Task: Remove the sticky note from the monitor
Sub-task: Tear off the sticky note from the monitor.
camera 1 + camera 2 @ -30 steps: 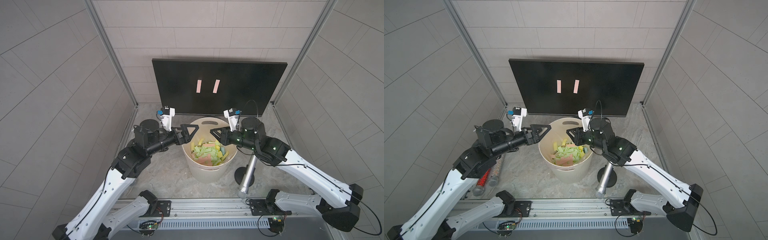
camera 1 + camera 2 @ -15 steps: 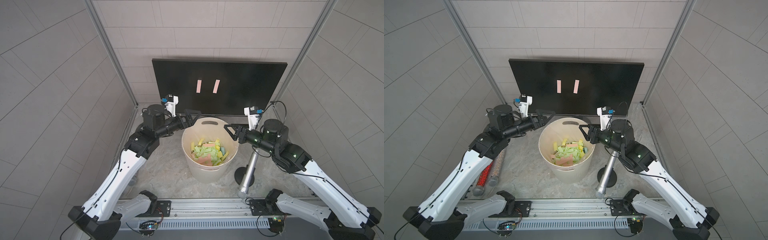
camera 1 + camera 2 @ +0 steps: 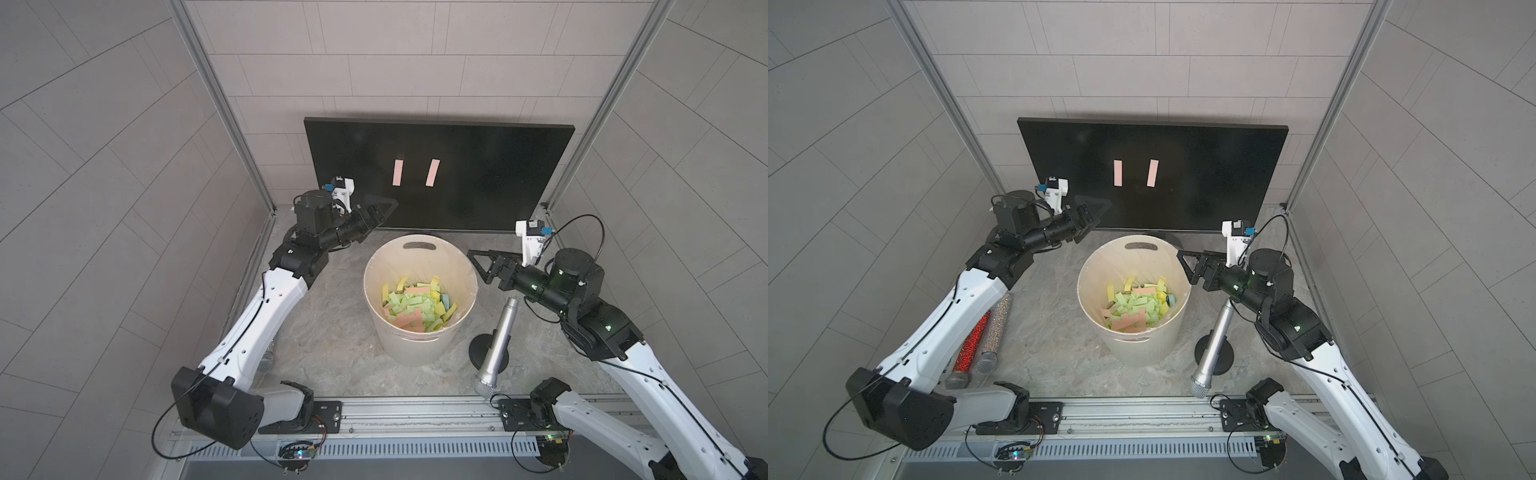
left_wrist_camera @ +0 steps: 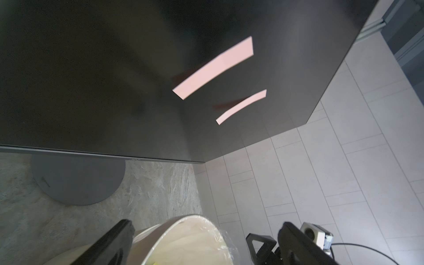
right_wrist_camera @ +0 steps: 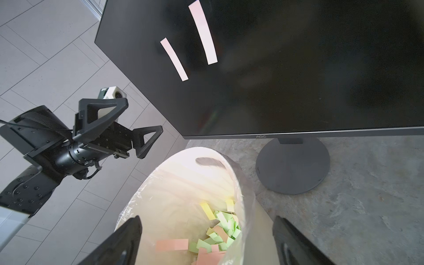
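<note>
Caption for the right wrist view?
Open right pincer near the cream bucket of paper slips; two pink sticky notes on the dark monitor; left pincer open.

- Pretty bright, soft, even light in both top views, with only a faint shadow beside the cream plastic bucket [image 3: 415,351].
- The big flat black monitor screen [image 4: 91,68] catches hazy grey reflections.
- Close-up black fingers [image 5: 119,243] look blurry in the right wrist view.
- Grey wall tiles [image 3: 104,166] bow near the edges.

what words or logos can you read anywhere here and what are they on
"AOC": logo on the lower bezel of the monitor, seen in the right wrist view.
Pink notes: blank, no writing shows.
Any other marking is too small or blurred to read.
</note>
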